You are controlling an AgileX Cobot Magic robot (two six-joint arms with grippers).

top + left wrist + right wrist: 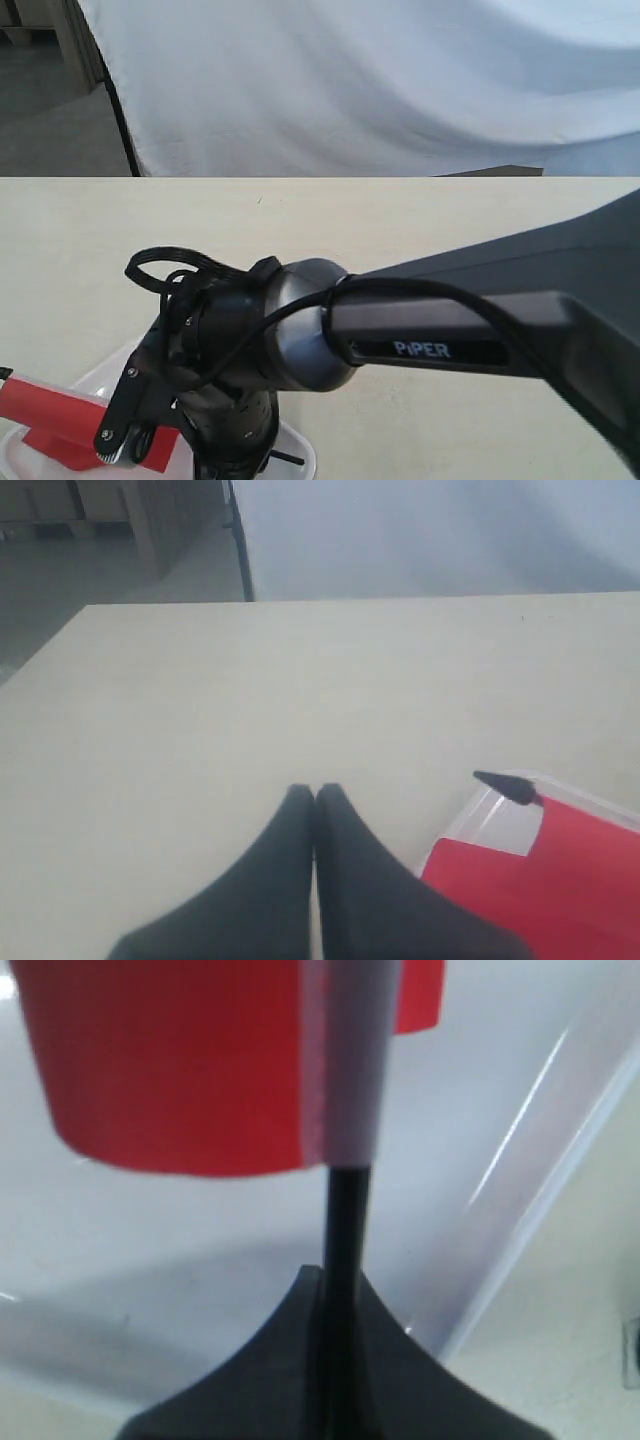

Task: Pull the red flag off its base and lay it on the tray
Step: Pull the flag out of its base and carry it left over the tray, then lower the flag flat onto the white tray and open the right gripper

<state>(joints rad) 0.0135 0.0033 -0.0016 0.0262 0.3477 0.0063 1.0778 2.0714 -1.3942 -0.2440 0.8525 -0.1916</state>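
The red flag (50,410) hangs low over the white tray (105,372) at the front left, its cloth roughly level. My right gripper (135,435) reaches across from the right and is shut on the flag's thin black stick (345,1220) just below the red cloth (180,1060); the tray's floor (150,1260) lies under it. Whether the flag touches the tray I cannot tell. In the left wrist view the flag (570,880) and its pointed black tip (505,785) sit over the tray's corner (490,820). My left gripper (315,792) is shut and empty beside the tray. The base's dark edge shows at the right of the right wrist view.
The right forearm, marked PIPER (430,340), crosses the front of the scene and hides much of the tray. Pale tabletop (400,220) stretches behind, ending at a white cloth backdrop (380,80). The tray's raised rim (545,1200) borders the table (590,1340).
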